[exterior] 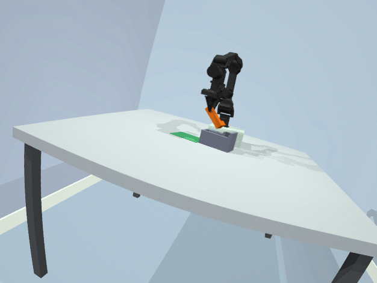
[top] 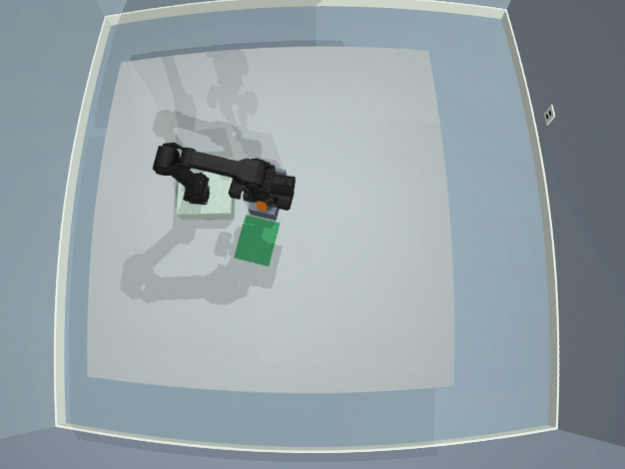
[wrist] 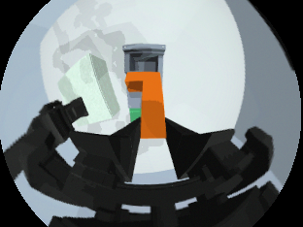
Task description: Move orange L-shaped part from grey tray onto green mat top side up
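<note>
My gripper is shut on the straight end of the orange L-shaped part. The part is out of the pocket and hangs steeply tilted, its L-shaped end lowest, just above the grey tray. The tray's pocket shows in the wrist view, partly hidden by the part. The green mat lies flat beside the tray with nothing on it. In the top view the arm hides the fingers and most of the tray.
A pale green block stands close beside the tray, under the arm's base. The white table carries the tray, mat and block. Shadows of the arm fall across the table and the mat.
</note>
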You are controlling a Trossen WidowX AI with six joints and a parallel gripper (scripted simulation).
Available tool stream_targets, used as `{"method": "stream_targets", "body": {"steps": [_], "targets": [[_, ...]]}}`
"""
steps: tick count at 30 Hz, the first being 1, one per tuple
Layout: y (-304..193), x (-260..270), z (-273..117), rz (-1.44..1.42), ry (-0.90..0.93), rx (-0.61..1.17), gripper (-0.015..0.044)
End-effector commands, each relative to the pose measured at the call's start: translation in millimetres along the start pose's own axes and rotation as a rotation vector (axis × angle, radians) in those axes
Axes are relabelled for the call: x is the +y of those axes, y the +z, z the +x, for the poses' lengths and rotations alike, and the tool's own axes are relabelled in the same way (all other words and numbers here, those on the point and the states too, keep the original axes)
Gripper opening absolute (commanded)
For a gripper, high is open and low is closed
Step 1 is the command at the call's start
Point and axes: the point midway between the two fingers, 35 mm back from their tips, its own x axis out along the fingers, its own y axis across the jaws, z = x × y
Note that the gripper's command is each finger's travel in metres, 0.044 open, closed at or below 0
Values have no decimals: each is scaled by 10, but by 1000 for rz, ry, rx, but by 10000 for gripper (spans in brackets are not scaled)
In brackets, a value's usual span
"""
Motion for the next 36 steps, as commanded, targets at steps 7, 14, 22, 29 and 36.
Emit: {"method": "stream_targets", "body": {"steps": [7, 14, 22, 29, 36], "targets": [[-357, 37, 3, -6, -4, 2, 0], [-611, 62, 3, -6, -3, 4, 0], [-898, 103, 1, -6, -3, 6, 0], [-1144, 143, -1, -6, -3, 9, 0], [-1152, 143, 35, -6, -3, 9, 0]]}}
